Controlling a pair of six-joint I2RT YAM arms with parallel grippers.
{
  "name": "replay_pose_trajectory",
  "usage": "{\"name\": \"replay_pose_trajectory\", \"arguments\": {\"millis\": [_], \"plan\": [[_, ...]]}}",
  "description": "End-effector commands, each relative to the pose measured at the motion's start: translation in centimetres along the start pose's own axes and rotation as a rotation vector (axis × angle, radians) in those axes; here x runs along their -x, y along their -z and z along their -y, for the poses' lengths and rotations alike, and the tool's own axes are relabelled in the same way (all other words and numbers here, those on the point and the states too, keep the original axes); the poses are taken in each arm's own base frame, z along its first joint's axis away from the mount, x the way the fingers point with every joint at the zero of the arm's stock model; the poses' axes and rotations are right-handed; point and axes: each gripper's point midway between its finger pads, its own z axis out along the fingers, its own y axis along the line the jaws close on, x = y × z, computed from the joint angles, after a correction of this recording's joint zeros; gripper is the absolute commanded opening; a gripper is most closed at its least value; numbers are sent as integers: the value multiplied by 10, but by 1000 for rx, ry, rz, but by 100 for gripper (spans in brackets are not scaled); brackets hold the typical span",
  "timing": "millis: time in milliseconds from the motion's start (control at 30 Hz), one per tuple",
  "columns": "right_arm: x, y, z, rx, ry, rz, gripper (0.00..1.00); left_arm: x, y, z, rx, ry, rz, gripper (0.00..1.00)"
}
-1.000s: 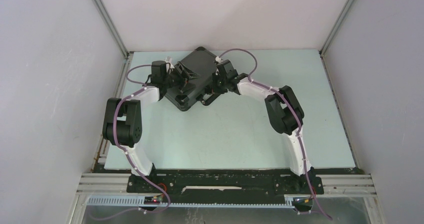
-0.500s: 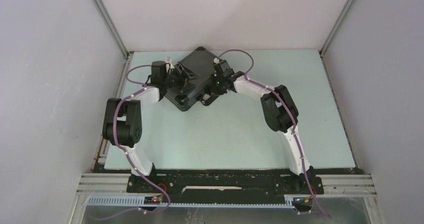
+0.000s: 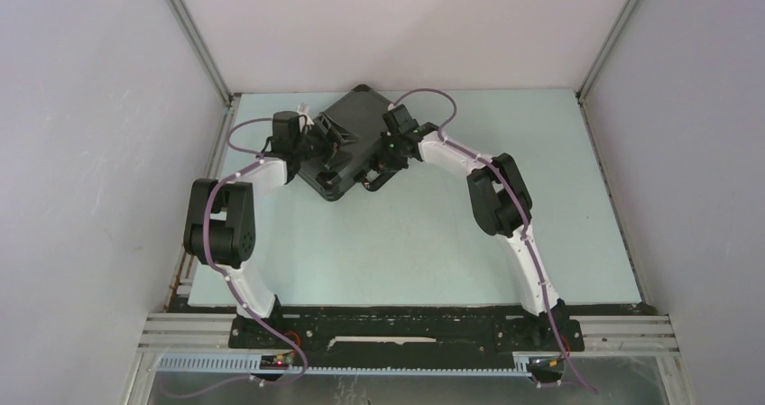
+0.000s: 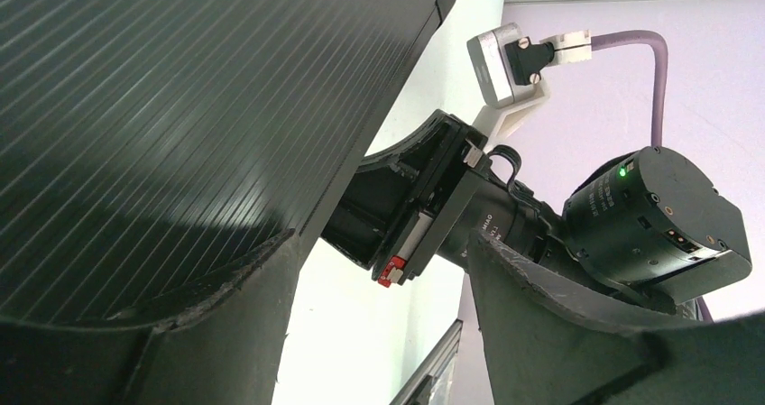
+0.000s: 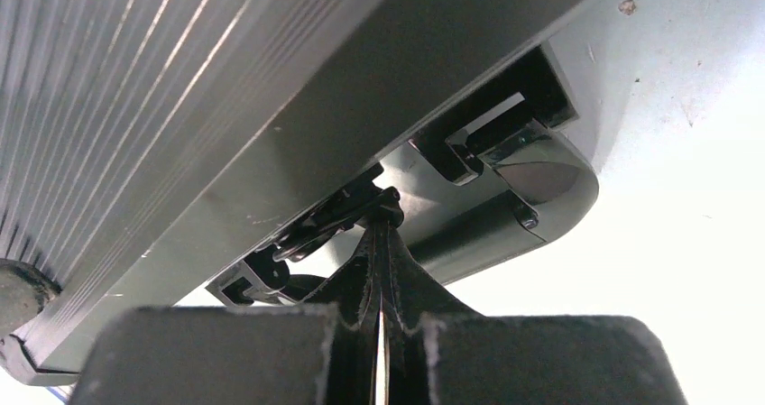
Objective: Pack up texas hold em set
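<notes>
My right hand (image 5: 382, 229), fingers pressed together, sets its tips against a latch (image 5: 347, 208) on the black case (image 3: 347, 127), I judge to snap it closed. My left hand (image 4: 379, 243), spread wide, lies along the ribbed lid, apparently steadying it. The case sits toward the bench's (image 3: 433, 234) far left corner.

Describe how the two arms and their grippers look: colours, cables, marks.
The left arm and right arm have white links and bulky black joint housings, each with a purple cable along it. The left gripper and right gripper have black fingers. The right wrist carries a green light and a grey camera on a white bracket.
</notes>
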Motion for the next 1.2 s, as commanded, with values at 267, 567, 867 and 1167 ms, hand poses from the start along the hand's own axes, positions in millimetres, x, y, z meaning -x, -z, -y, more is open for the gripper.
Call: {"name": "replay_pose_trajectory", "arguments": {"millis": [267, 567, 867, 1167], "plan": [[-2, -33, 21, -167, -231, 61, 0, -34, 8, -33, 114, 85, -89, 75], [3, -38, 16, -177, -367, 111, 0, -35, 12, -23, 80, 87, -83, 75], [23, -54, -7, -46, -505, 164, 0, -36, 13, -21, 64, 99, -84, 75], [42, -41, -37, 144, -523, 248, 0, -35, 15, -13, 37, 98, -86, 75]]}}
